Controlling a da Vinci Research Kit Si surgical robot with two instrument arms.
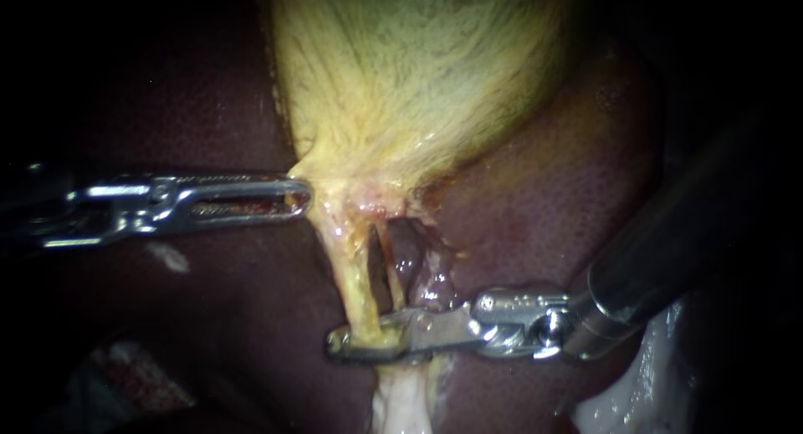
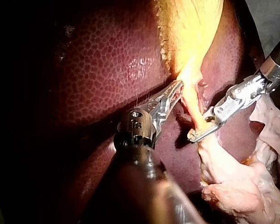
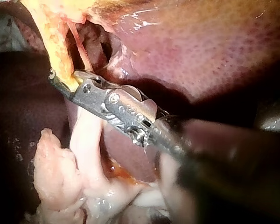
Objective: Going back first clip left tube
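The yellow gallbladder (image 1: pixel 418 74) narrows down into a yellow left tube (image 1: pixel 355 283). Beside it runs a thin reddish right tube (image 1: pixel 391 271). My left instrument (image 1: pixel 303 196) comes in level from the left, and its slotted jaws are shut on the gallbladder's lower edge. My right instrument (image 1: pixel 351 344) reaches across from the right. Its jaws straddle the left tube low down, one on each side and touching it. They hide that spot, so no clip can be made out. The right wrist view shows the same grip (image 3: pixel 60 80) on the yellow tube (image 3: pixel 56 42).
Dark red liver (image 1: pixel 544 200) lies all around and behind the tubes. Pale, loose tissue (image 1: pixel 401 400) hangs below the right jaws, with more whitish tissue (image 1: pixel 644 392) under the right shaft. A small hollow (image 1: pixel 410 250) opens between the tubes and the liver.
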